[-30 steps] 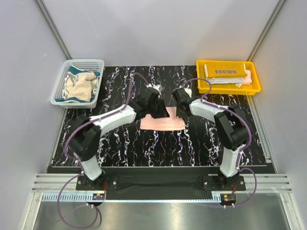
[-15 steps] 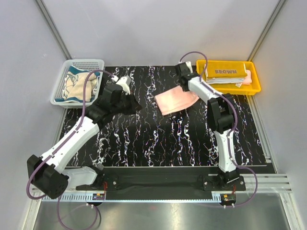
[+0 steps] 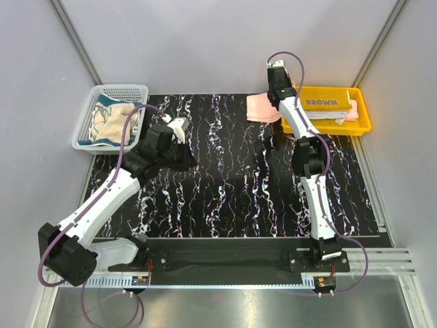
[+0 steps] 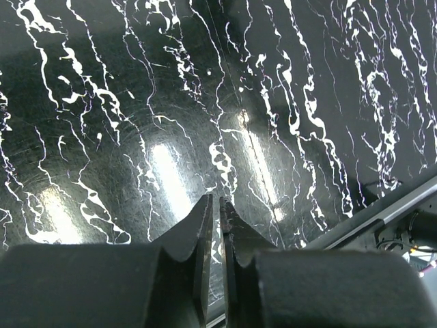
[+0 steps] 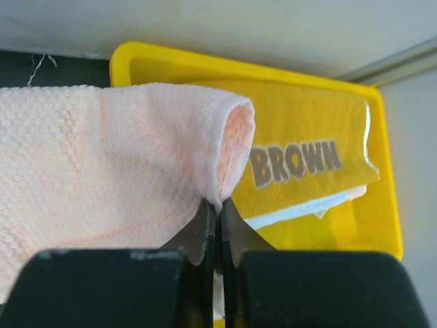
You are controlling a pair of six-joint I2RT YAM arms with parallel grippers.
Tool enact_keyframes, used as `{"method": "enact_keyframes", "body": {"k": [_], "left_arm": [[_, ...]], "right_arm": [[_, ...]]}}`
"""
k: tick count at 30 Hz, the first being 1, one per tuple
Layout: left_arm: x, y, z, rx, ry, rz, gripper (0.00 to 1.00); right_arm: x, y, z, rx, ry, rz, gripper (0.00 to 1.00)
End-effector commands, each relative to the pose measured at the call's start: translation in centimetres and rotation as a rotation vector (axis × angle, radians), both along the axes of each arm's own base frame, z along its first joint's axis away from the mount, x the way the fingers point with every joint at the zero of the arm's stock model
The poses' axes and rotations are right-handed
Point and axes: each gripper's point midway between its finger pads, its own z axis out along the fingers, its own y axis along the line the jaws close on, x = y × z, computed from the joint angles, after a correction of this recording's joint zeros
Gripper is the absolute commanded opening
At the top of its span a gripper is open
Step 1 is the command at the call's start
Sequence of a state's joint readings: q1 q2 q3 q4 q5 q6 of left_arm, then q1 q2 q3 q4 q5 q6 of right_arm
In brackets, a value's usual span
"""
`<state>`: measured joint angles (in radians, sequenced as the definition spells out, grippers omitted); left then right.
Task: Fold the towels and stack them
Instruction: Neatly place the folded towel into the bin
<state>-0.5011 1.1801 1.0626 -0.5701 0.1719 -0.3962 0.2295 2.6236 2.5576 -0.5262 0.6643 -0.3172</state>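
Note:
My right gripper (image 5: 218, 208) is shut on the folded pink towel (image 5: 109, 157) and holds it in the air beside the left end of the yellow tray (image 5: 386, 225). In the top view the pink towel (image 3: 258, 107) hangs at the tray's (image 3: 362, 127) left end, by the right gripper (image 3: 276, 91). The folded towel with "BROWN" lettering (image 5: 300, 160) lies in the tray on top of paler towels (image 3: 326, 104). A cream-teal towel (image 3: 113, 121) lies crumpled in the white mesh basket. My left gripper (image 4: 218, 205) is shut and empty over the bare black mat (image 3: 174, 147).
The white mesh basket (image 3: 123, 89) stands at the back left corner of the black marbled mat (image 3: 232, 191). Grey walls close in at the back and both sides. The mat's near edge and a metal rail (image 4: 403, 212) show in the left wrist view.
My right gripper has carried the pink towel from the mat's middle up and back to the tray's left end. My left arm has let go and drawn back to the left.

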Motion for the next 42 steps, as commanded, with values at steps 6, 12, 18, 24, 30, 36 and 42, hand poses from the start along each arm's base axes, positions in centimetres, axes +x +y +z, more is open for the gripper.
{"method": "enact_keyframes", "body": {"k": [6, 12, 18, 24, 30, 36, 42], "left_arm": [[0.2, -0.3, 0.5, -0.007, -0.020, -0.050, 0.12], [0.1, -0.1, -0.3, 0.000, -0.005, -0.048, 0.12], [0.1, 0.0, -0.9, 0.004, 0.010, -0.045, 0.12], [0.0, -0.1, -1.3, 0.001, 0.026, -0.051, 0.12], [-0.1, -0.3, -1.3, -0.012, 0.030, -0.058, 0.12], [-0.2, -0.5, -1.5, -0.017, 0.040, -0.065, 0.12], [-0.2, -0.6, -1.7, -0.023, 0.045, -0.070, 0.12]], "right_arm": [[4.1, -4.0, 6.2, -0.153, -0.208, 0.026, 0.00], [4.2, -7.9, 7.7, -0.131, -0.238, 0.012, 0.00], [4.0, -11.6, 8.6, -0.071, -0.270, -0.012, 0.00], [3.8, -12.6, 10.1, -0.055, -0.299, -0.015, 0.00], [3.2, -15.2, 11.4, -0.035, -0.320, -0.025, 0.01], [2.3, -17.7, 12.2, 0.001, -0.336, -0.054, 0.00], [1.7, -20.2, 11.1, 0.047, -0.333, -0.085, 0.01]]}}
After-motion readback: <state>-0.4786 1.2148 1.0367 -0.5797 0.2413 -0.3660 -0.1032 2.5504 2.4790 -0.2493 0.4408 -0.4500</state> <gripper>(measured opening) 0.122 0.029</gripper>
